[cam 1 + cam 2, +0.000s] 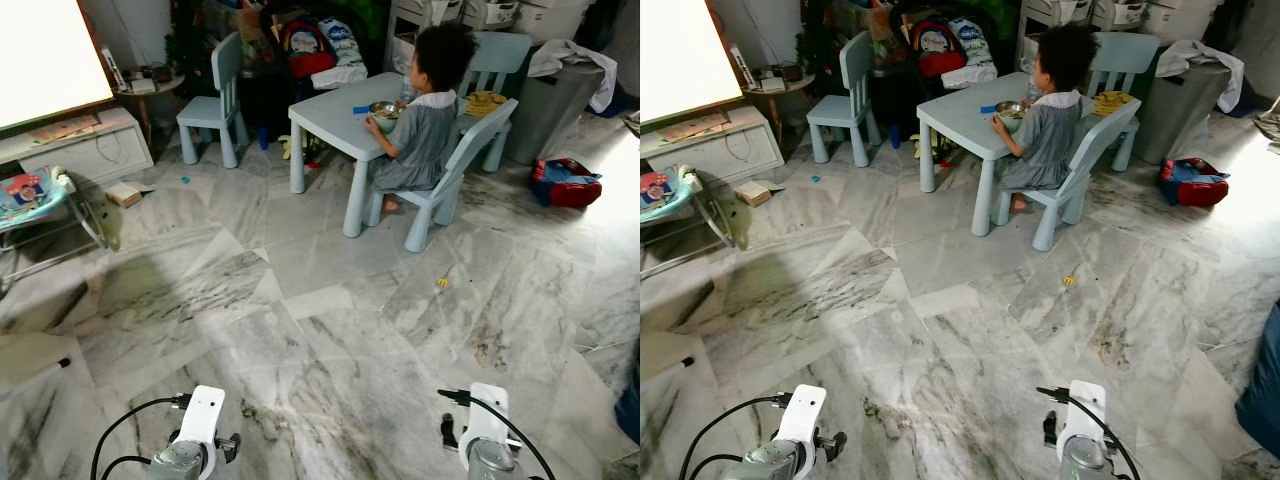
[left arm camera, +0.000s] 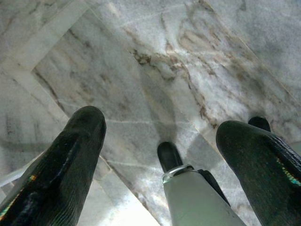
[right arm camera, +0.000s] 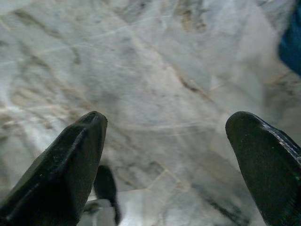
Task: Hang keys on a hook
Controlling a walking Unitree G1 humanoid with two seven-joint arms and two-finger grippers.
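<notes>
- Head views: daylight is uneven, glaring at the right; the pale screen (image 1: pixel 45 55) at upper left is blown out to white glare.
- Marble floor (image 1: pixel 330 330) — soft shadows, slight sheen.
- Wrist views: floor slightly blurred, near fingers (image 2: pixel 70 169) out of focus.

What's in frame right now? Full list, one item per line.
table: 1, pale blue, centre back
chairs: 3, pale blue, around the table
person: 1, grey dress, seated at the table
bowl: 1, metal, on the table
bag: 1, red and blue, floor right
bin: 1, grey, cloth draped over it, back right
floor: grey marble
left gripper: fingers open, above the floor
right gripper: fingers open, above the floor
</notes>
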